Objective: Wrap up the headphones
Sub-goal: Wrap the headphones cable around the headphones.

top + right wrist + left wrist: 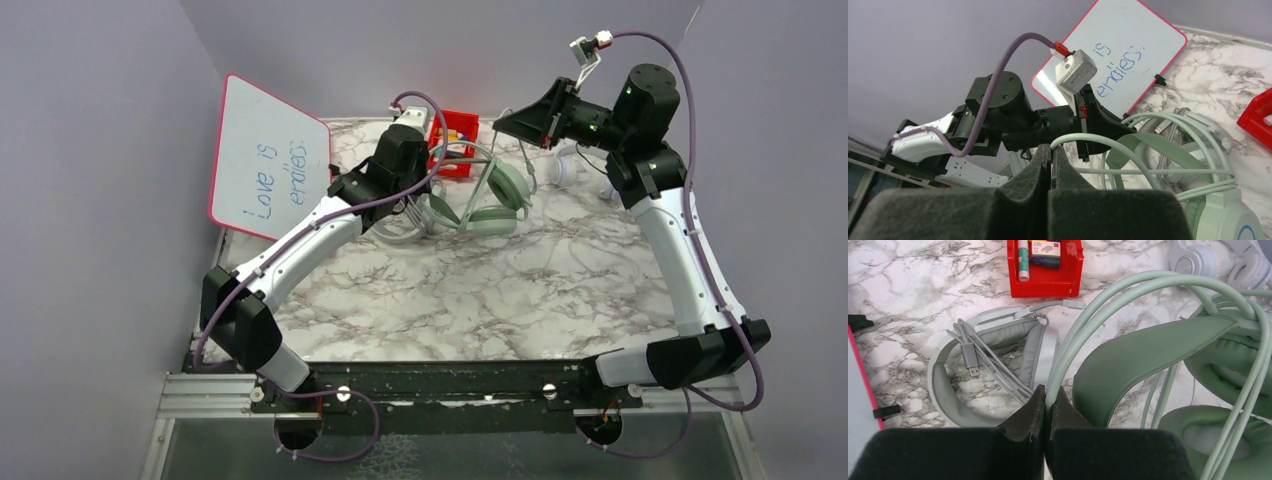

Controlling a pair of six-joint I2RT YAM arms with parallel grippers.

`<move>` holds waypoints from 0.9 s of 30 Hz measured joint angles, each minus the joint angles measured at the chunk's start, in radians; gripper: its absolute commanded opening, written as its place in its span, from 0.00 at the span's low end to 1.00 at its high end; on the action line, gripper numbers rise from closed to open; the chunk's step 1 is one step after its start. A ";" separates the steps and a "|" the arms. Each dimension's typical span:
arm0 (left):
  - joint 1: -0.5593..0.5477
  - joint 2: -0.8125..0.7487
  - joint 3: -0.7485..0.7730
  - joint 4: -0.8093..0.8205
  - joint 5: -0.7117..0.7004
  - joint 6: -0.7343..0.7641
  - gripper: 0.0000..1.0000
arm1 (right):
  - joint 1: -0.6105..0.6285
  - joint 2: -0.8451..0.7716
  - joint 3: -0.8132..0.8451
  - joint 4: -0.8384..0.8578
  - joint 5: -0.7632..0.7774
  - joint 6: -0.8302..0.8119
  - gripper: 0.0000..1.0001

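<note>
Saw left gripper (1046, 395) closest to its lens, pads clamped tight on mint-green cable (1108, 295). Traced that cable up and over in several arcs across mint-green headset (1148, 355), held up above marble table (480, 290) just right of the pads. Found grey-white headset (943, 390) flat on the table just left of the pads, with grey cable bunched loosely inside its band and USB plug (970, 357) on top of the bunch. Spotted red bin (1045, 285) beyond it, small items inside, and white headset (1193, 262) off to the far right, apart from the other two. Caught right gripper (1050, 155) closed too, pinching another stretch of the same mint-green cable, held up above the back of the table. Followed that stretch from the pinch down to the mint-green headset. Noted whiteboard (270, 160) leaning at the left wall, beside the left arm.
</note>
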 measured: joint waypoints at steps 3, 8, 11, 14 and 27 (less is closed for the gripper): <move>-0.007 0.014 0.011 0.018 -0.023 -0.027 0.00 | 0.035 -0.013 0.004 -0.029 0.021 -0.043 0.00; -0.040 0.053 0.048 0.068 -0.132 -0.017 0.00 | 0.067 -0.014 0.078 -0.212 0.109 -0.140 0.00; -0.056 0.058 0.048 0.109 -0.192 -0.005 0.00 | 0.071 -0.034 0.068 -0.261 0.135 -0.150 0.00; -0.058 0.069 0.061 0.145 -0.250 0.008 0.00 | 0.078 -0.063 0.017 -0.280 0.158 -0.120 0.00; -0.078 0.070 0.080 0.306 -0.352 -0.046 0.00 | 0.098 -0.248 -0.385 -0.072 0.278 0.263 0.03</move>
